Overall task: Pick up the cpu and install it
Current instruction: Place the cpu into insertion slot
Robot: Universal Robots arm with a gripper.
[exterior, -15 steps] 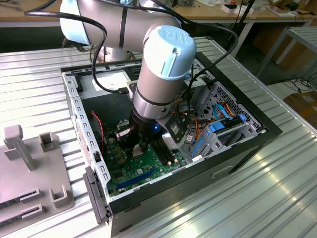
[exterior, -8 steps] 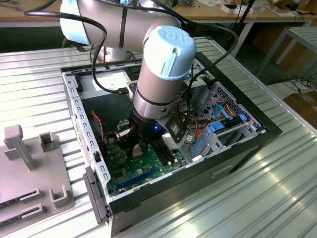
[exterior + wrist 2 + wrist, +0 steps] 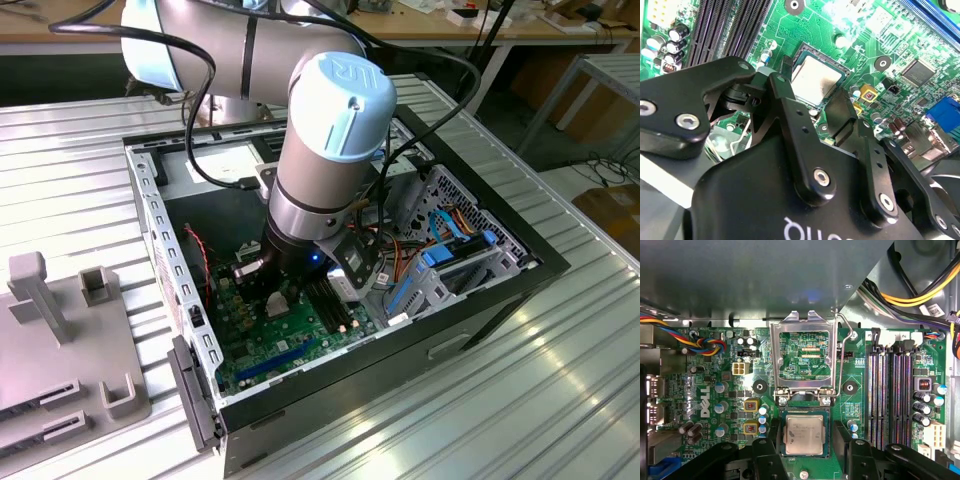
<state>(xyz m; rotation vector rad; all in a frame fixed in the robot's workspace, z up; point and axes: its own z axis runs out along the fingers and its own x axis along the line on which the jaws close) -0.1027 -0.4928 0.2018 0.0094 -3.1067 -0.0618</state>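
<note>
The cpu, a small square chip with a silver-grey top, lies flat in its socket on the green motherboard. The socket's metal frame stands flipped up behind it, with its wire lever raised alongside. My gripper hangs low over the socket, closed on the chip, with one black finger on each side of it. In the exterior view the arm reaches down into the open computer case, with the gripper just above the board.
Black memory slots run beside the socket. Bundled coloured cables and a drive cage crowd one side of the case. A grey fixture stands on the ribbed metal table at the exterior view's left.
</note>
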